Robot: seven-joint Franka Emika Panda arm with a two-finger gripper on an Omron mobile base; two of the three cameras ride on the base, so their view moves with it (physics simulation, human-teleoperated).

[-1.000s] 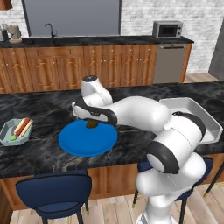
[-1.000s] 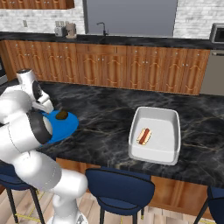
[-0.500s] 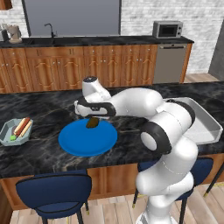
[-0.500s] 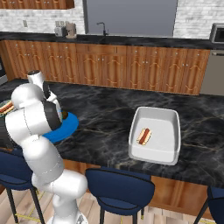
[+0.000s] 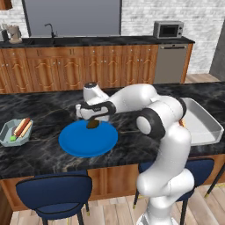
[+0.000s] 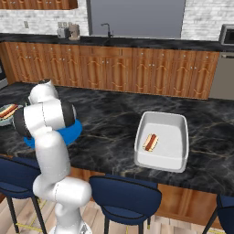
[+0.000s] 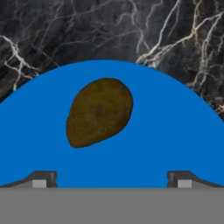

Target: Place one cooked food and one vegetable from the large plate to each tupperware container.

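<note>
The large plate [image 5: 83, 141], bright blue and round, lies on the dark marble counter, and a brown oval potato-like item [image 5: 92, 125] sits near its far edge. My gripper [image 5: 91, 117] hangs just above that item. In the hand view the brown item [image 7: 99, 111] lies on the plate [image 7: 175, 144] ahead of my open gripper [image 7: 111, 180], slightly left of centre between the fingertips [image 7: 41, 179]. A small octagonal tupperware container [image 5: 9, 137] at the counter's left holds a hot dog [image 5: 22, 127] and something green. The plate's rim [image 6: 75, 132] also shows behind my arm.
A white rectangular tray [image 6: 176, 123] with a hot dog [image 6: 150, 142] in it stands on the right of the counter [image 6: 109, 137]. Blue stools [image 5: 55, 193] line the counter's near edge. Wooden cabinets and a microwave [image 5: 168, 29] stand at the back wall.
My arm's elbow and forearm have swung round above the counter, while the hand has stayed over the plate's far edge. The gripper remains open.
</note>
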